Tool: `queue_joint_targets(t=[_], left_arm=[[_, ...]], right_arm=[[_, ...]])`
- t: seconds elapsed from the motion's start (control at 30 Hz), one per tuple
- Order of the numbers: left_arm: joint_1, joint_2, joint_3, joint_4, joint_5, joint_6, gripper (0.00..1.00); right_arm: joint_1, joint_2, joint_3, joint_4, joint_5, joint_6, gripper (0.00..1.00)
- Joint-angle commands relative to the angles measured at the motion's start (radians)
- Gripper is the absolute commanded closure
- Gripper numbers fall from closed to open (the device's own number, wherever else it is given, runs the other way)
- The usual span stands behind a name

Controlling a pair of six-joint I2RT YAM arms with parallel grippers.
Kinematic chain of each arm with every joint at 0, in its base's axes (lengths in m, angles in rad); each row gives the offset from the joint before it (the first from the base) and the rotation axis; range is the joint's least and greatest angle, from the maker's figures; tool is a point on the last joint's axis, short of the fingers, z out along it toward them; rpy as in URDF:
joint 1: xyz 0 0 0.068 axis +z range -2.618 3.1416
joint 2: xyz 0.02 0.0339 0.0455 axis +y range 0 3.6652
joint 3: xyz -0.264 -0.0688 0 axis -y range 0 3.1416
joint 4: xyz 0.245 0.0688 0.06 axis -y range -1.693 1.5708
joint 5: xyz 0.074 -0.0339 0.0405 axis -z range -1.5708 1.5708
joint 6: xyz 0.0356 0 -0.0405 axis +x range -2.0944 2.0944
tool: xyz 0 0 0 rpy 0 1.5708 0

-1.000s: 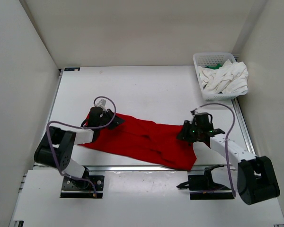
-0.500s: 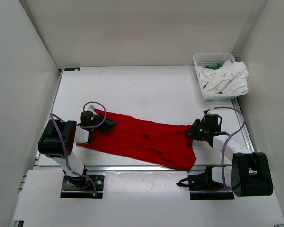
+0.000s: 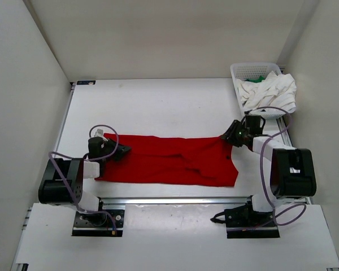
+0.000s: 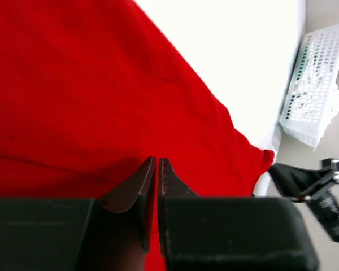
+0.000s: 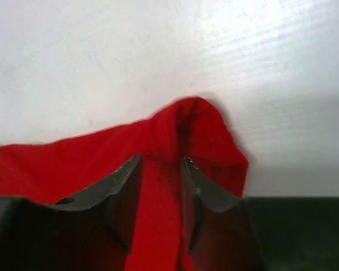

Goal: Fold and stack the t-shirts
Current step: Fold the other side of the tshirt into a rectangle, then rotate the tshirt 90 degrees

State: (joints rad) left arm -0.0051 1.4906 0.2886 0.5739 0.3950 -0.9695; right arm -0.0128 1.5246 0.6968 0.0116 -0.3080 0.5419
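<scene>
**Two arms have pulled the red shirt out straight**

One second ago the red t-shirt (image 3: 169,161) lay slanted across the tabletop (image 3: 158,107), high on the left and sagging toward the near right. It now runs as a nearly level band along the near edge, stretched between the two arms. The left gripper (image 3: 120,150) has drawn back toward the left edge. Its jaws are pressed almost together on the shirt's left end, with only a sliver of red between them. The right gripper (image 3: 229,135) has swung away from the near edge toward the far right corner and is at the shirt's upper right tip. Its jaws stand partly apart with a bunched fold of red cloth filling the gap. Whether they are pinching that fold cannot be told. The basket (image 3: 254,69) in the far right corner has not moved. The white t-shirt (image 3: 271,90) is heaped in it over a glimpse of the green t-shirt (image 3: 261,77).
</scene>
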Motion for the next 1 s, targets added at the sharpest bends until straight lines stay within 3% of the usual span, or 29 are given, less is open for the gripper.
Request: queue_joint_targets(t=[0.0, 0.17, 0.23, 0.3, 0.43, 0.67, 0.97], left_arm=[[-0.028, -0.079, 0.014, -0.075, -0.036, 0.061, 0.82], [-0.143, -0.205, 0.015, -0.150, -0.090, 0.124, 0.81], [-0.188, -0.234, 0.021, -0.180, -0.091, 0.141, 0.81], [-0.225, -0.272, 0.015, -0.201, -0.091, 0.144, 0.81], [-0.246, -0.316, -0.009, -0.195, -0.084, 0.137, 0.80], [-0.242, -0.386, -0.051, -0.209, -0.082, 0.140, 0.80], [-0.245, -0.405, -0.066, -0.204, -0.079, 0.141, 0.80]], right_arm=[[0.042, -0.056, 0.046, -0.031, 0.035, -0.046, 0.65], [0.083, -0.283, -0.049, -0.105, 0.148, -0.040, 0.65], [0.132, -0.351, -0.084, -0.116, 0.145, -0.037, 0.71], [0.230, -0.383, -0.135, -0.108, 0.115, -0.037, 0.88], [0.434, -0.333, -0.125, -0.133, 0.127, -0.040, 1.00], [0.617, -0.209, -0.099, -0.150, 0.138, -0.023, 1.00], [0.672, -0.115, -0.039, -0.255, 0.184, -0.068, 1.00]])
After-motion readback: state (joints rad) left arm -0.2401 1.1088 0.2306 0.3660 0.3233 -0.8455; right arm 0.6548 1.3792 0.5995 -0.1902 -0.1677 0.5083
